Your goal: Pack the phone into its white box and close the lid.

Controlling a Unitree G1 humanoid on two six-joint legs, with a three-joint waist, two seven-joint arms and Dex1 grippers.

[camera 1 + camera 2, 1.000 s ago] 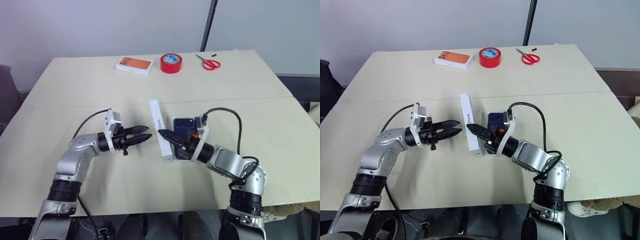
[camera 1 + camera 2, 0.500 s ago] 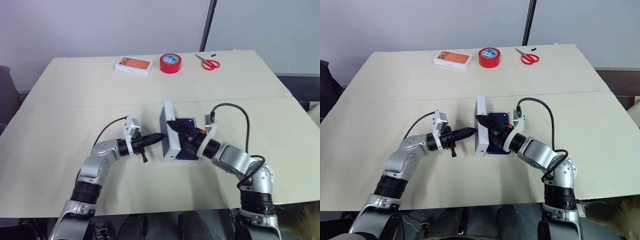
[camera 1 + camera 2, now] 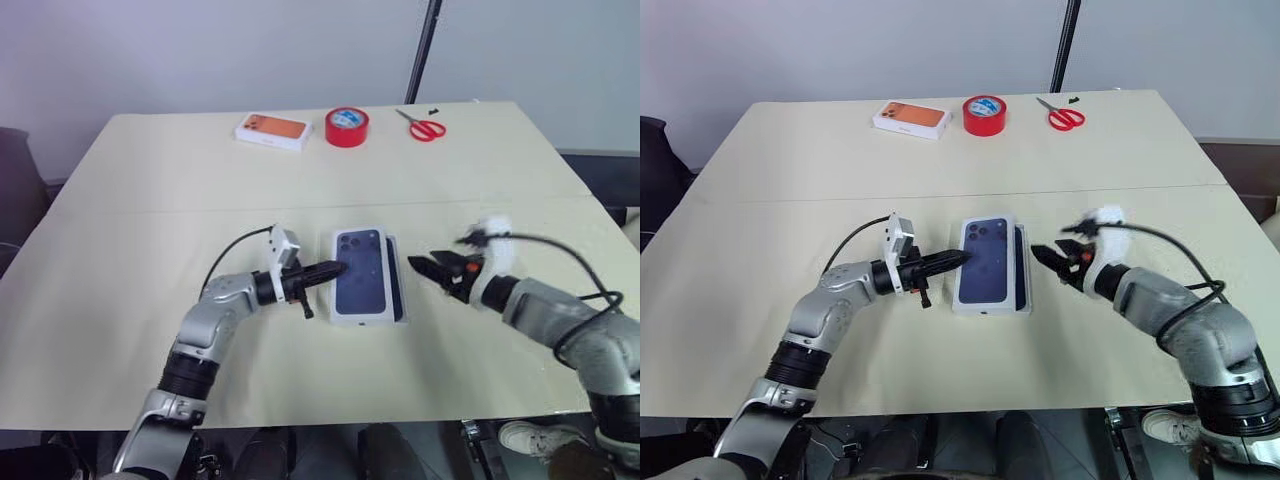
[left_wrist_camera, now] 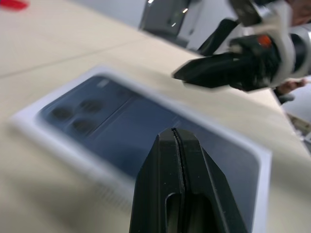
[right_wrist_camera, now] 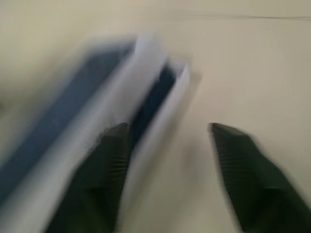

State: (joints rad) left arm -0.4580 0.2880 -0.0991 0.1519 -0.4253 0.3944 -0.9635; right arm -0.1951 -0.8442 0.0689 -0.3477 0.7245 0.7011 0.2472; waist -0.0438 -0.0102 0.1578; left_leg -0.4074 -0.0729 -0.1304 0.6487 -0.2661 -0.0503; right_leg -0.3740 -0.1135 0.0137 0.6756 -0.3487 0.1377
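Note:
The lid [image 3: 360, 275], its top printed with a dark blue phone picture, lies flat and shifted a little to the left over the white box [image 5: 179, 90]. Along the lid's right side a strip of the box stays uncovered, and the dark phone [image 5: 154, 94] shows in it. My left gripper [image 3: 338, 266] is shut, with its tips at the lid's left edge. In the left wrist view the shut fingertips [image 4: 174, 141] hang just over the lid's top. My right gripper [image 3: 418, 266] is open a short way right of the box, with nothing between its fingers [image 5: 233, 145].
Along the table's far edge lie an orange-topped white box [image 3: 271, 130], a red tape roll [image 3: 346, 127] and red scissors [image 3: 424, 127]. A black pole [image 3: 425, 50] rises behind the table. Bare tabletop [image 3: 150, 220] surrounds the box.
The lid stood on its edge beside the box and now lies flat over it. My right gripper drew back to the right and opened. My left gripper closed in on the lid.

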